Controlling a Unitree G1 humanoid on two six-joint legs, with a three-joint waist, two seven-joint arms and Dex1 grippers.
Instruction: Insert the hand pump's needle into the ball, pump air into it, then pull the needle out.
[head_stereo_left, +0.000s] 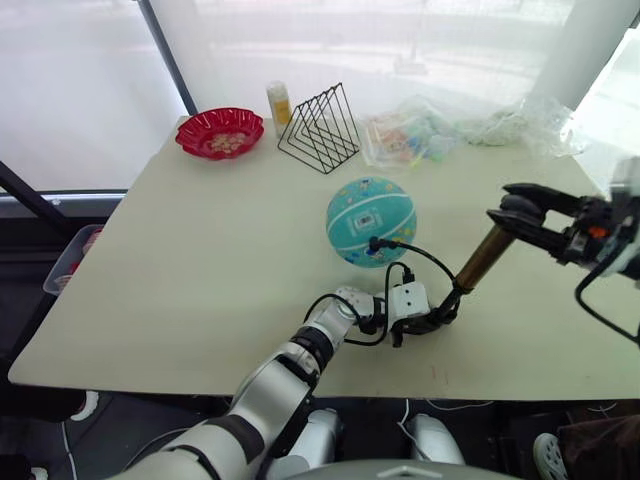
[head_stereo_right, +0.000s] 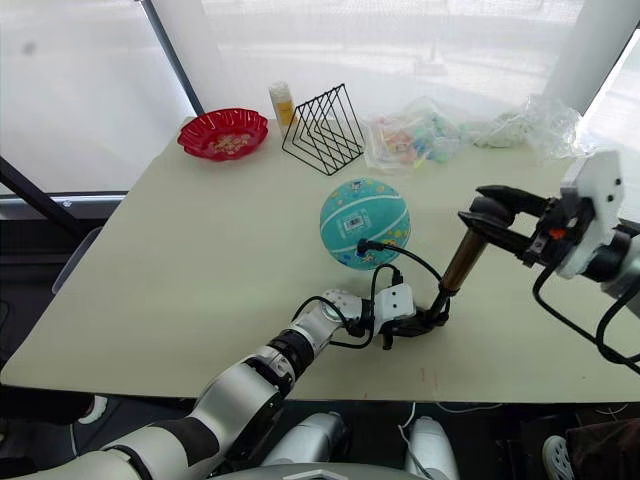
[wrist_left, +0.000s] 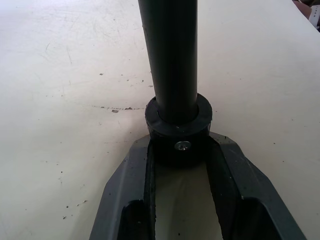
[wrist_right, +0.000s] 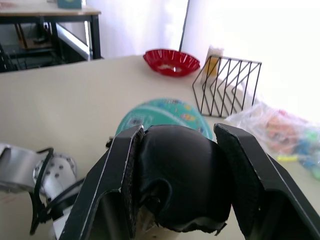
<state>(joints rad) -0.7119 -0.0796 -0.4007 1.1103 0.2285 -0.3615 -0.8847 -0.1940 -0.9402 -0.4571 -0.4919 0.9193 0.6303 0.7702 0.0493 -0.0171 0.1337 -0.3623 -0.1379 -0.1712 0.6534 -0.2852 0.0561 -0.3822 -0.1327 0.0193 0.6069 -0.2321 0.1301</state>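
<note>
Teal and round, the ball (head_stereo_left: 371, 221) sits in the middle of the table (head_stereo_left: 180, 260), the black hose (head_stereo_left: 425, 256) plugged into its side. We pinch the hand pump (head_stereo_left: 483, 257) low with our left gripper (head_stereo_left: 437, 318) so it stays put. Our right gripper (head_stereo_left: 522, 217) squeezes the handle (wrist_right: 182, 175) on top, ready to push air in.

You count: 1 teal-blue round ball with white stripes (head_stereo_left: 371, 221) | 1 bronze-gold metal hand pump (head_stereo_left: 481, 259) | 1 red scalloped bowl (head_stereo_left: 220, 132) | 1 black wire rack (head_stereo_left: 320, 129) | 1 yellow bottle (head_stereo_left: 279, 104) | 2 black two-finger grippers: left gripper (head_stereo_left: 432, 322), right gripper (head_stereo_left: 512, 216)
</note>
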